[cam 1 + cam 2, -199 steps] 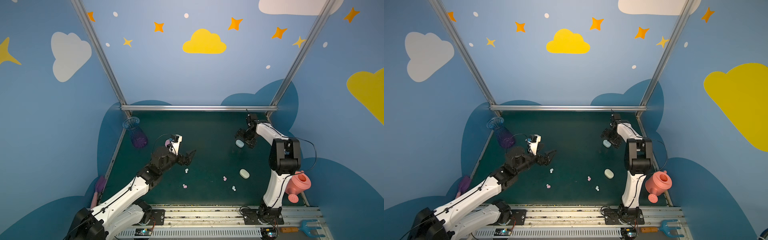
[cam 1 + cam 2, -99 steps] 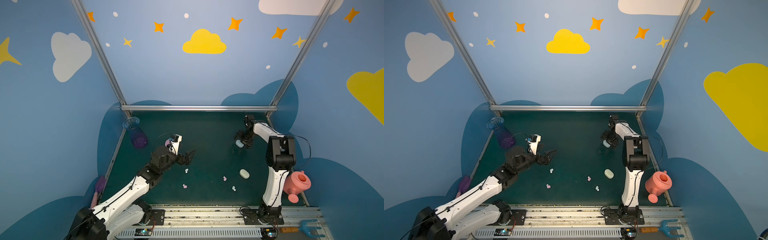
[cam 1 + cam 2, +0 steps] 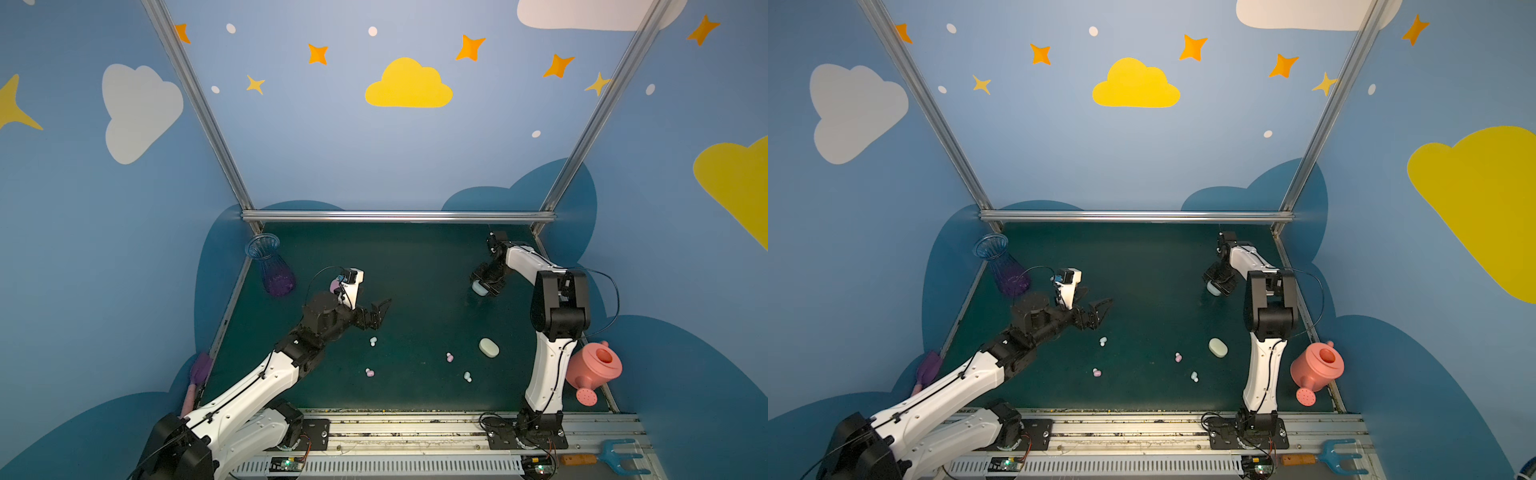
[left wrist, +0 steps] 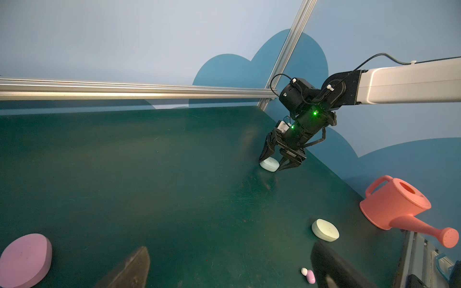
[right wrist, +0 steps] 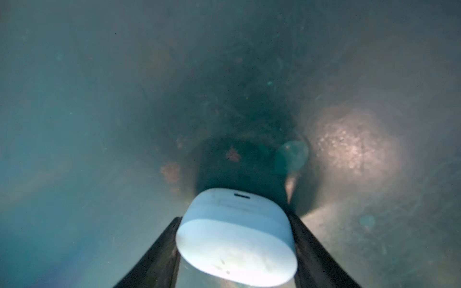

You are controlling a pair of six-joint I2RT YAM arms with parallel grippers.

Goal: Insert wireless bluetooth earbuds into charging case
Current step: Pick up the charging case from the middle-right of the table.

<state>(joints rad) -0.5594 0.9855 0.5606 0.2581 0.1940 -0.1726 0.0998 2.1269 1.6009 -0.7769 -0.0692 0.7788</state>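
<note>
My right gripper (image 3: 484,286) (image 5: 234,220) is at the far right of the green table, with both fingers pressed against the sides of a pale blue oval charging case (image 5: 237,237) (image 4: 269,164) that rests on the table. My left gripper (image 3: 380,313) (image 4: 230,269) hovers open and empty over the left middle. Several earbuds lie loose near the front: pale blue ones (image 3: 372,341) (image 3: 467,377) and pink ones (image 3: 369,372) (image 3: 449,357). A cream case (image 3: 488,347) lies shut beside them. A pink case (image 4: 25,259) lies by my left wrist.
A purple glass vase (image 3: 272,270) lies tipped at the back left. A pink watering can (image 3: 594,370) sits just off the table's right edge. A purple brush (image 3: 199,372) lies along the left edge. An aluminium rail (image 3: 399,216) bounds the back.
The right gripper's fingers have narrowed from wide open onto the pale blue case, and its arm shifted slightly. The left arm has not moved.
</note>
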